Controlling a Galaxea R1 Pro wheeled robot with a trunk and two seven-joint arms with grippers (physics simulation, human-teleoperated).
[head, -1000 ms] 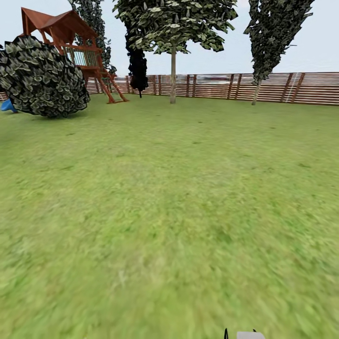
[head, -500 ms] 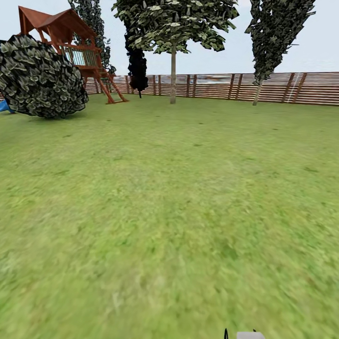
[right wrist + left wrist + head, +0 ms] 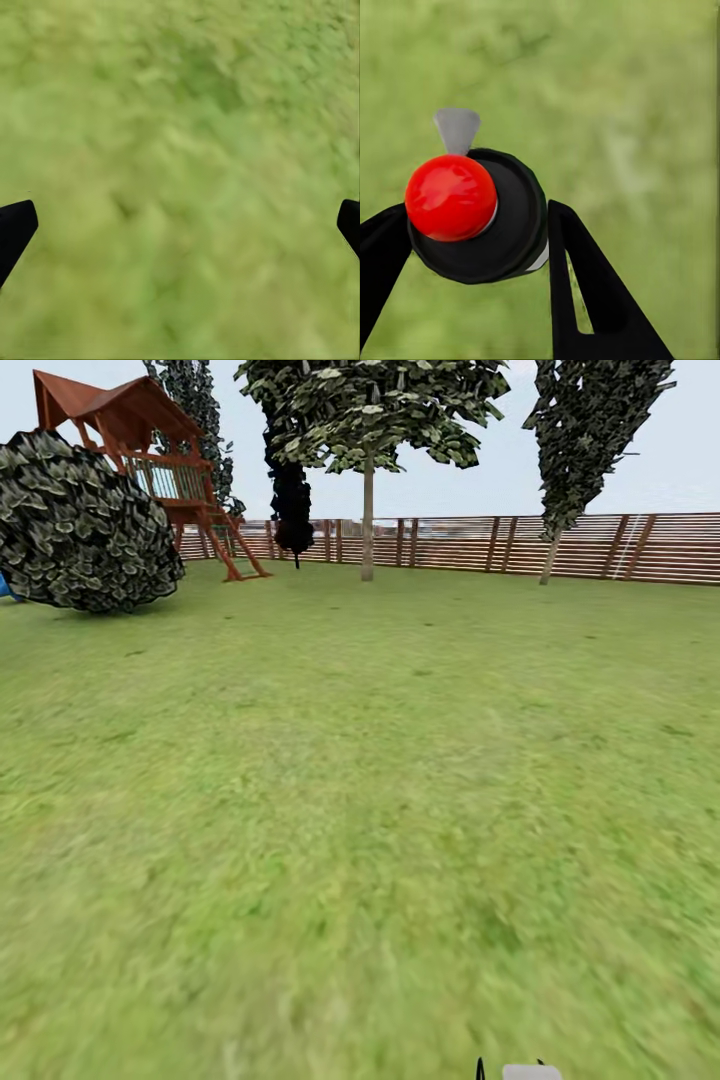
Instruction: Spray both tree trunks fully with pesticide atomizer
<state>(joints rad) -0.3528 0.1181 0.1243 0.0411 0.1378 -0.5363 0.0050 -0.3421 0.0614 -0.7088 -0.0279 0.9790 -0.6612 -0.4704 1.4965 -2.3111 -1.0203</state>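
Gripping the pesticide atomizer (image 3: 484,221) between its 2 black fingers (image 3: 585,292), the left gripper (image 3: 472,255) is holding it over blurred green lawn (image 3: 622,97). In the left wrist view the bottle is showing end-on: a round black body with a glossy red top and a small grey nozzle tab sticking out past the rim. 1 finger is pressing against each side of the black body.

The right gripper (image 3: 180,225) is hanging released over the grass, its 2 dark fingertips (image 3: 15,229) standing wide apart at the edges of the right wrist view with nothing between them.

Compared with 1.0 s ago, the whole head view is sliding slightly: the round dark bush (image 3: 85,525) and the wooden playhouse (image 3: 140,445) are sitting a little further left and higher, which is the camera moving, not the things. 1 tree (image 3: 370,410) with a bare grey-brown tree trunk (image 3: 368,525) is standing far off by the brown slat fence (image 3: 560,545), well apart from the robot, with narrow dark columnar trees (image 3: 585,430) to either side.
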